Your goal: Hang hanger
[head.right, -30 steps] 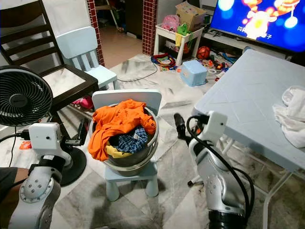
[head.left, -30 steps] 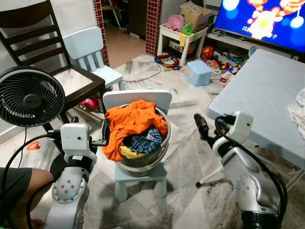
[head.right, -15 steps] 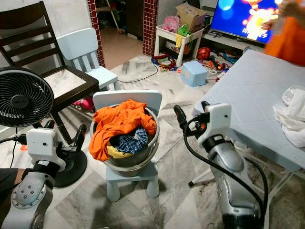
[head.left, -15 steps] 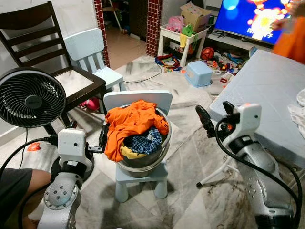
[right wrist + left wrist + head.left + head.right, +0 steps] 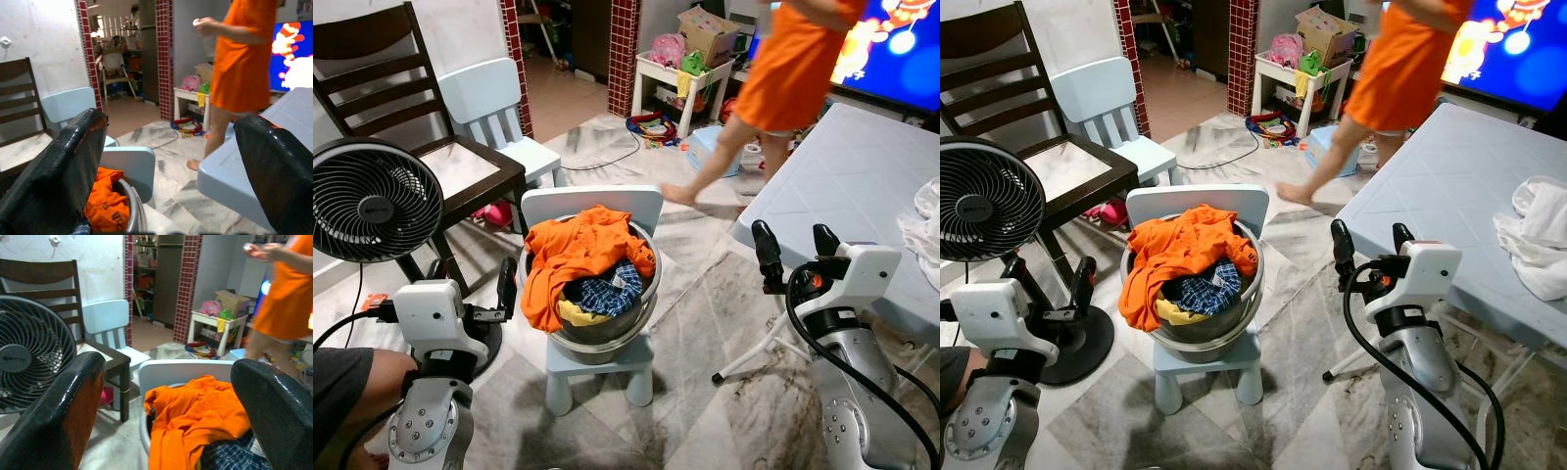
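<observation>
Both grippers are hanging empty with fingers spread wide: the left gripper (image 5: 470, 279) is sitting beside the metal basin of orange and plaid laundry (image 5: 592, 284), about where it was a second ago, and the right gripper (image 5: 795, 250) is now riding higher, near the pale blue table (image 5: 862, 186). A person in an orange dress (image 5: 783, 78) is now walking past behind the small white chair (image 5: 597, 206). No hanger can be made out.

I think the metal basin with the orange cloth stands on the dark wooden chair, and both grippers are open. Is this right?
Not quite. The metal basin with the orange cloth stands on the small pale blue chair, as the left eye view shows. The left gripper and right gripper are indeed open.
</observation>
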Available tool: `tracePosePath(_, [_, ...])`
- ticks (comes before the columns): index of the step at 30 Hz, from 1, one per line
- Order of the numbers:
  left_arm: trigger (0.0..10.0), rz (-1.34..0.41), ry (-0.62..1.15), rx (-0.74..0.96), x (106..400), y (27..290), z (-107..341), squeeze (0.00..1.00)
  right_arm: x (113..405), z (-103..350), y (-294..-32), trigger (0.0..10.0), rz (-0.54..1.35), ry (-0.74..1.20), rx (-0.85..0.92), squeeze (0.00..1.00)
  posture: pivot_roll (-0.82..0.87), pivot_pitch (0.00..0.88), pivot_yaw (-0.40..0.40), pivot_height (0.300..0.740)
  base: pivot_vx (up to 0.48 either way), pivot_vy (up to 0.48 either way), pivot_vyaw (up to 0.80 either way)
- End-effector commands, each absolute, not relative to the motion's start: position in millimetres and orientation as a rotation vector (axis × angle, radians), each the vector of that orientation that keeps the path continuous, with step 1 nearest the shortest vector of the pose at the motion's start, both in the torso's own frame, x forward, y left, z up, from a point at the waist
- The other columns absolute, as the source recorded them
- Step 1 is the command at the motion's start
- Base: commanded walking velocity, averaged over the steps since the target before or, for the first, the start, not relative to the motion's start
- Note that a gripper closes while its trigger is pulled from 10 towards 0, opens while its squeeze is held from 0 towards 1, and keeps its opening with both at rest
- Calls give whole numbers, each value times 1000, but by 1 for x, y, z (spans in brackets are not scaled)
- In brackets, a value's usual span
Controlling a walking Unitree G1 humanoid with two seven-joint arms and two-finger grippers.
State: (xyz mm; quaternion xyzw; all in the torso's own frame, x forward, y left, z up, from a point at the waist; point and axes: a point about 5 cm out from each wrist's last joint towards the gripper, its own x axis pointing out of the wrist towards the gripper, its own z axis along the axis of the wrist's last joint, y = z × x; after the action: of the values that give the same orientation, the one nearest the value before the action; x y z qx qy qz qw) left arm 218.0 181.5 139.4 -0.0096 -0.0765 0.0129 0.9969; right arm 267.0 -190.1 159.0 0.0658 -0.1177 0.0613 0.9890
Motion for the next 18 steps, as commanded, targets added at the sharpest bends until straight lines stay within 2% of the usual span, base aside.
tracePosePath(1, [10000, -2, -147, -21, 218, 176, 138, 0, 267, 165, -190, 10000, 147, -250, 120, 0, 93, 52, -81, 740, 0, 0, 0])
tracePosePath(6, [10000, 3, -107, -6, 216, 170, 129, 0, 265, 162, -190, 10000, 166, -217, 114, 0, 91, 56, -96, 740, 0, 0, 0])
tracePosePath(11, [10000, -41, -104, -34, 218, 165, 130, 0, 270, 162, -178, 10000, 210, -182, 118, 0, 93, 59, -98, 740, 0, 0, 0])
tracePosePath(12, [10000, -48, -107, -37, 219, 165, 131, 0, 270, 162, -178, 10000, 215, -178, 65, 0, 93, 62, -99, 740, 0, 0, 0])
tracePosePath(18, [10000, -62, -110, -45, 220, 161, 132, 0, 271, 162, -176, 10000, 228, -172, 64, 0, 94, 70, -98, 740, 0, 0, 800])
